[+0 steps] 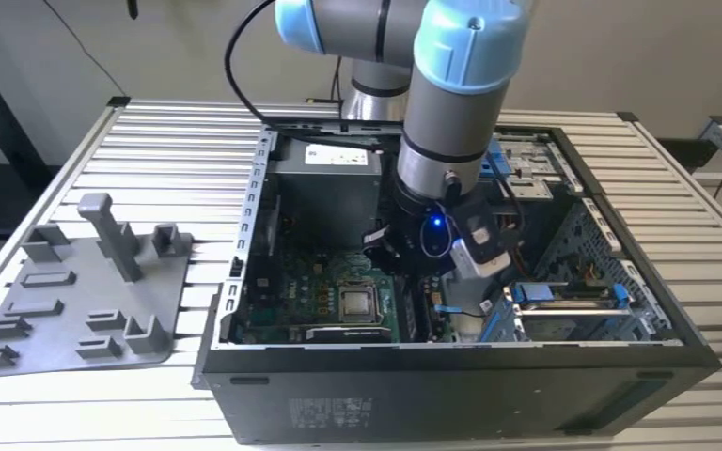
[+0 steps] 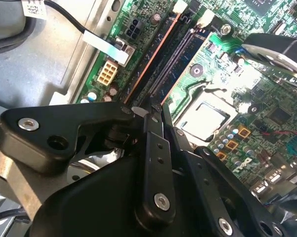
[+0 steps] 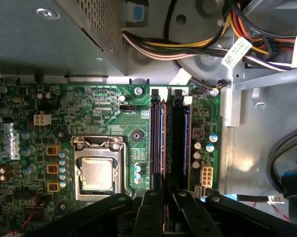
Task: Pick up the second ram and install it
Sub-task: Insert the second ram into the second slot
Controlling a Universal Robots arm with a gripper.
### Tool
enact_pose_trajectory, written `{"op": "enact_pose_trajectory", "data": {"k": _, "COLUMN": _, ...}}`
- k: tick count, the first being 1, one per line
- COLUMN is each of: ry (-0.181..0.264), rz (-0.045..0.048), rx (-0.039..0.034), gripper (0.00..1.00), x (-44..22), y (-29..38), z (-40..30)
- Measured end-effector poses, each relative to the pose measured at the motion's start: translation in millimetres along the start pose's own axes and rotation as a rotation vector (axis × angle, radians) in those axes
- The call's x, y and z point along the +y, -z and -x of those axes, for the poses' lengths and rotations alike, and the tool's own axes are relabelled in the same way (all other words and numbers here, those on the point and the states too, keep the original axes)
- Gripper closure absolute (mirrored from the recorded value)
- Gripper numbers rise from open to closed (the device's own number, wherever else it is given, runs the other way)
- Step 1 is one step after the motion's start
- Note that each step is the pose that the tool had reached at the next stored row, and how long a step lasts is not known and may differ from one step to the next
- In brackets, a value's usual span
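Clearly, the second ram (image 3: 164, 148) is clamped edge-on between the gripper (image 3: 164, 193) jaws over the motherboard slots (image 3: 180, 143); a slight tilt could jam it.

Arm (image 1: 455, 103) plunges almost straight down from above, wrist lit by a blue glow, and the gripper (image 3: 164, 197) sits low, its black fingers (image 2: 155, 148) drawn close together, near parallel, tips pointing downward.

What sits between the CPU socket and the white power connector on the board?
The memory slots, running between the CPU socket and white connector in the first wrist view.
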State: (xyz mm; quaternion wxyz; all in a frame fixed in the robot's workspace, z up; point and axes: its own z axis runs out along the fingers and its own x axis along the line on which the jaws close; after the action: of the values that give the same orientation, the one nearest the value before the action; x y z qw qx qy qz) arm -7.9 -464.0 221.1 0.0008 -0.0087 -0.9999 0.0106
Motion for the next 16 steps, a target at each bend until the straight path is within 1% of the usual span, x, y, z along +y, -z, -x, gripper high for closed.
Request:
{"op": "enact_pose_trajectory", "data": {"k": 3, "ry": 0.0, "rz": -0.0001, "rx": 0.0, "gripper": 0.86, "x": 0.0, "y": -1.8, "z": 0.1}}
{"op": "enact_pose_trajectory", "data": {"k": 13, "ry": -0.013, "rz": 0.0001, "rx": 0.0003, "gripper": 0.86, "x": 0.0, "y": -2.0, "z": -0.5}}
{"op": "enact_pose_trajectory", "data": {"k": 16, "ry": -0.014, "rz": 0.0001, "rx": 0.0003, "gripper": 0.86, "x": 0.1, "y": -3.6, "z": -0.5}}
